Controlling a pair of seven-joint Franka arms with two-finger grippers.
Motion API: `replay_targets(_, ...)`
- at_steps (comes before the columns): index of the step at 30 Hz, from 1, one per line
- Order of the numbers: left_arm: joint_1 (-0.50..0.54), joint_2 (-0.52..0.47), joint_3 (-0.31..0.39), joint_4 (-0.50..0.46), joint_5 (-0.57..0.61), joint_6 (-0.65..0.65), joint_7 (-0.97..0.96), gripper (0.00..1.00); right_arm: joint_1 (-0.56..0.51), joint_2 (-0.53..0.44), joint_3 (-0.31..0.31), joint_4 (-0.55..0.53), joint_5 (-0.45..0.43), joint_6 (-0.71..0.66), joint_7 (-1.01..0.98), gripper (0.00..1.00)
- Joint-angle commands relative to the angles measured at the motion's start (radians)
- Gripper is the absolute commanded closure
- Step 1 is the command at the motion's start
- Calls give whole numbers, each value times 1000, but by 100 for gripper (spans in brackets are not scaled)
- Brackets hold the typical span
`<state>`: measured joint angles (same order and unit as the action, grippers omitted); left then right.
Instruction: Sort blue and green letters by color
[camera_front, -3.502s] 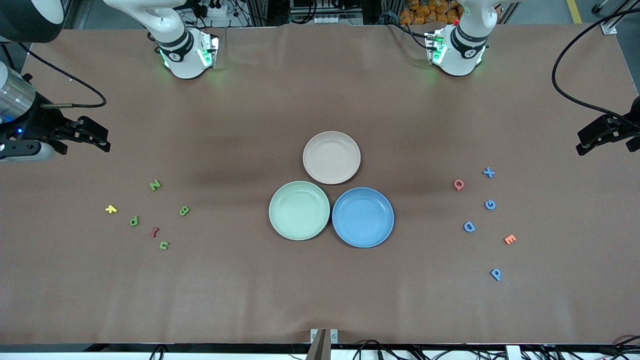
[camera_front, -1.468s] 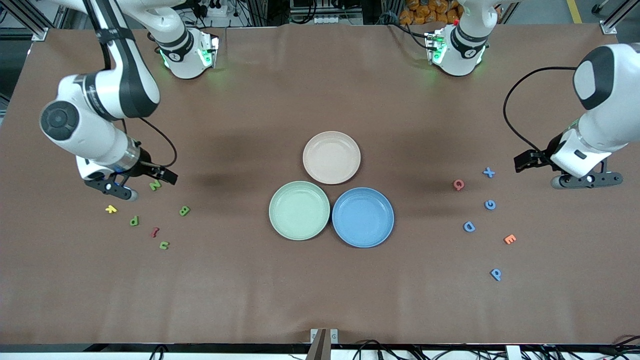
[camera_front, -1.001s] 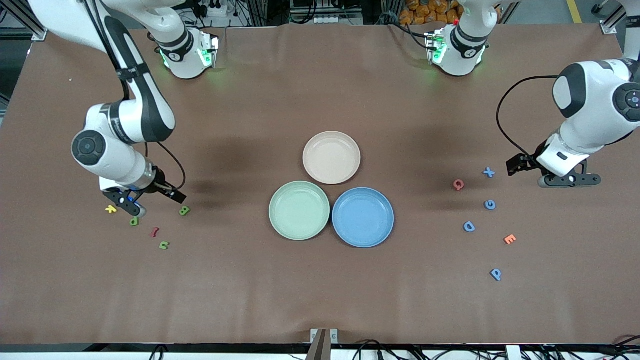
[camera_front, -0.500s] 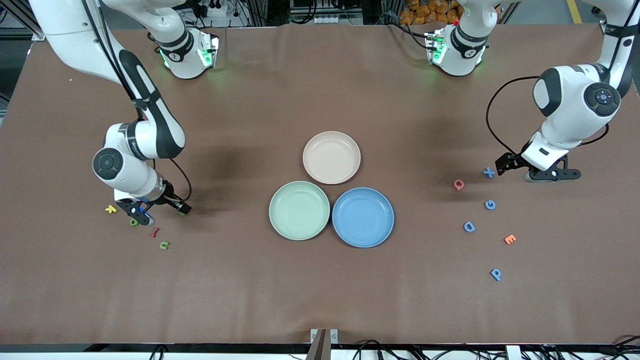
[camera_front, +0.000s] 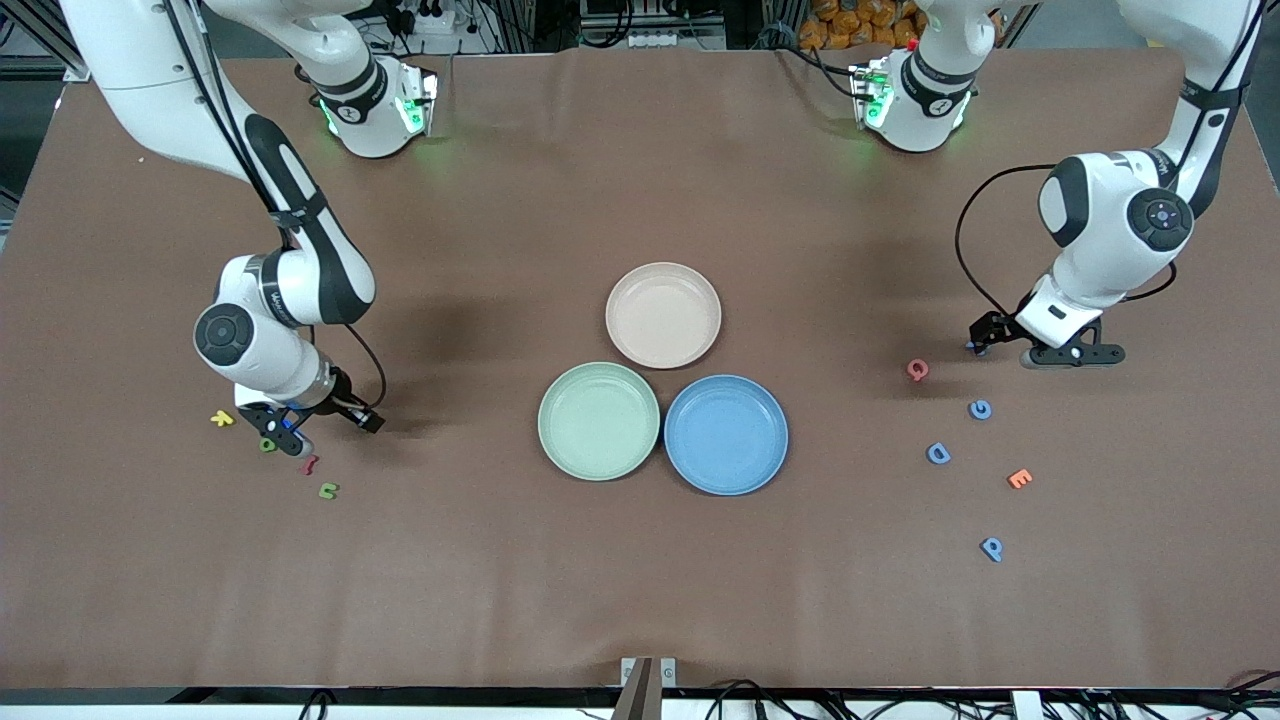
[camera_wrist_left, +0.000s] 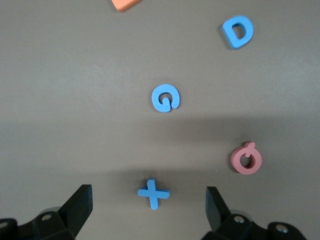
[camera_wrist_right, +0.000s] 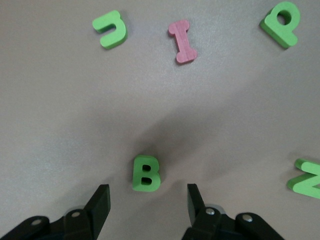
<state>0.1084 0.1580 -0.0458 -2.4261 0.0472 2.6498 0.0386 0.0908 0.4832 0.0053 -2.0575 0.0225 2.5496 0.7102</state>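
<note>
Green letters lie toward the right arm's end of the table: P, U, and in the right wrist view N and B. My right gripper hovers low over the B, open, with the B just ahead of its fingertips. Blue letters lie toward the left arm's end: G, D, P. My left gripper is wide open over the blue X, which lies untouched on the table between its fingers.
Three empty plates sit mid-table: green, blue and beige. A yellow letter and a dark red I lie among the green ones. A pink Q and an orange E lie among the blue ones.
Both arms swung in from the table's ends and came down. The right gripper moved to over the B and its jaws narrowed. The left gripper slid over the X.
</note>
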Motion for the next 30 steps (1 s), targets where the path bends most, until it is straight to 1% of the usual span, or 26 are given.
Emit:
replay_targets(1,-6,46,0,-1,-3,48,18,0,-8,11,5,14,14,4,9,36)
replay_targets(6,-7,78,-2,-1,-3,76,18,0,-10,18,5,16,14,9,9,38)
replay_targets(13,-13,115,0,-4,-3,121,18,0,-5,35,5,19,13,29,15,38)
replay_targets(20,-12,103,0,-42,-3,130,18,0,-6,48,4,26,5,31,15,38)
replay_targets(26,-6,89,-2,-82,-3,142,18,0,-8,57,4,36,2,32,14,43)
replay_targets(30,-1,91,0,-88,-3,145,18,0,-8,64,4,43,1,31,14,46)
